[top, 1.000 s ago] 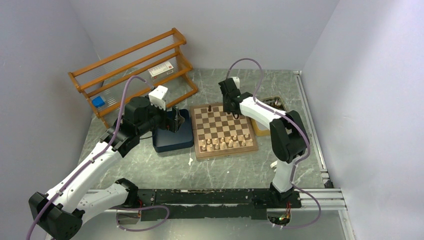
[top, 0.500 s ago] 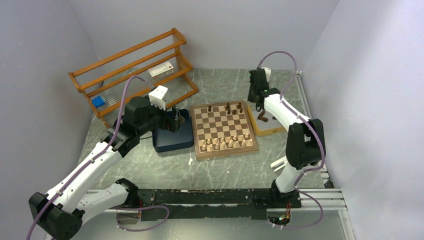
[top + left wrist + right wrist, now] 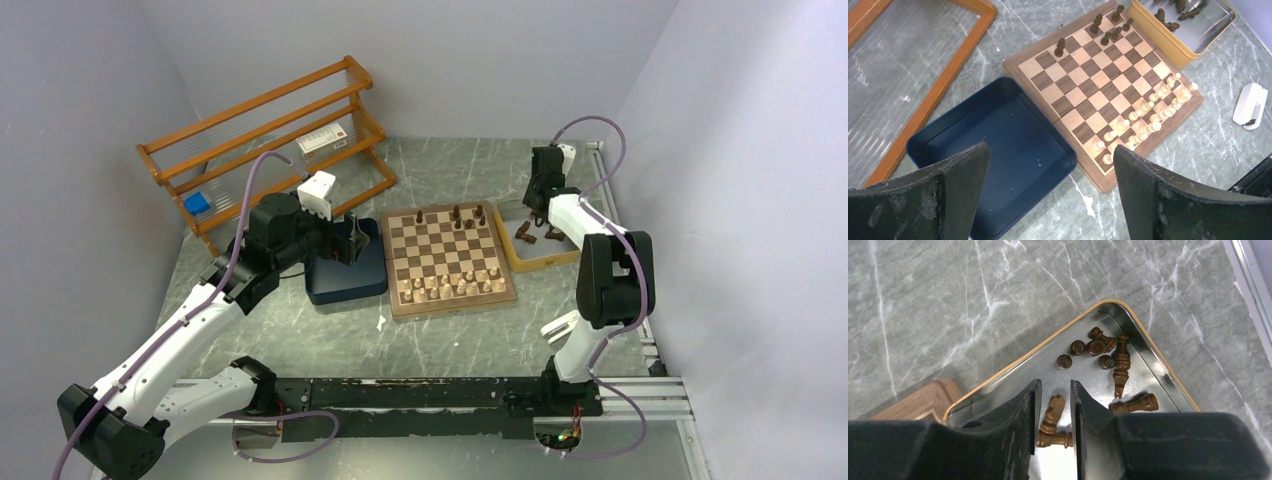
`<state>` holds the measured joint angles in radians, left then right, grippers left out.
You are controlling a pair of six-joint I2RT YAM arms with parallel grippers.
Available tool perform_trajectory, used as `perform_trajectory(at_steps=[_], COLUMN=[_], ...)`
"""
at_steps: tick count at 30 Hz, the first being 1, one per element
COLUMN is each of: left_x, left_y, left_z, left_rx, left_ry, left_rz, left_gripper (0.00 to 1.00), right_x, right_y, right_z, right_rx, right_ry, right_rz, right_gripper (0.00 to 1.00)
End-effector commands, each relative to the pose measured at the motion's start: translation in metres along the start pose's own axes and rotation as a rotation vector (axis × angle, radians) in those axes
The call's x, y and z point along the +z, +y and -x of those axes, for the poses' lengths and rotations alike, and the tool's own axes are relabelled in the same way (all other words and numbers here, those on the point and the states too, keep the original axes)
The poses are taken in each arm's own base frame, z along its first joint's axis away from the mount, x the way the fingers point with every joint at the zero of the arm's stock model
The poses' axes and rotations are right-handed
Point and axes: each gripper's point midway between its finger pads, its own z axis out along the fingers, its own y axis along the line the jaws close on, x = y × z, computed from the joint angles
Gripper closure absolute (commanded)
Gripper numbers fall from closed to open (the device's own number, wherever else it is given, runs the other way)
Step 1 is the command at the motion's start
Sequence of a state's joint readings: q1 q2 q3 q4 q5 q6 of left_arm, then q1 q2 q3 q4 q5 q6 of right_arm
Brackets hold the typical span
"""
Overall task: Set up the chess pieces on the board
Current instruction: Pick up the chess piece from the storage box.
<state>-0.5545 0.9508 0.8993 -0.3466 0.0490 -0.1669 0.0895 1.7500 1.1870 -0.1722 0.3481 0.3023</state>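
Two arms stand on the marble table. The left gripper hangs over the one blue tray, its fingers spread wide and nothing between them. No pieces lie in the part of the tray that shows.

Just beside the tray lies the one board. Two rows of pale pieces fill its near edge; they stand too close together to count surely. Along its far edge stand the dark chess pieces, about six. One is alone toward the left and the rest are clustered toward the right. All of them are well apart from both grippers.

To the right of the board sits one tin with a yellow rim. It holds roughly ten more dark pieces, some upright and some on their sides. The right gripper hovers over this tin with its fingers only a narrow gap apart. A knight-shaped piece lies on the tin floor in line with that gap, with another piece lying across its base. The fingers do not touch the knight-shaped piece yet.

At the back left leans one orange wooden rack.
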Motion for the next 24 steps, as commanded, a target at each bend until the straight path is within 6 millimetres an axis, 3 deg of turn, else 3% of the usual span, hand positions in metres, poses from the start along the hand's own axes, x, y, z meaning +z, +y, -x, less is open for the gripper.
perform_trajectory(at_steps=[1, 10, 24], left_x=[-0.001, 0.0, 0.001], left_y=[-0.005, -0.004, -0.004], left_z=[0.003, 0.003, 0.002], left_rx=[0.018, 0.018, 0.018], left_ry=[-0.021, -0.02, -0.017], left_rz=[-0.027, -0.019, -0.022], left_gripper=[0.02, 0.02, 0.02], right_x=[0.02, 0.043, 0.058], right_y=[0.0, -0.007, -0.012], right_z=[-0.004, -0.015, -0.034], right_rx=[0.012, -0.021, -0.029], right_ry=[-0.018, -0.015, 0.026], right_rz=[0.008, -0.022, -0.045], right_gripper=[0.68, 0.68, 0.7])
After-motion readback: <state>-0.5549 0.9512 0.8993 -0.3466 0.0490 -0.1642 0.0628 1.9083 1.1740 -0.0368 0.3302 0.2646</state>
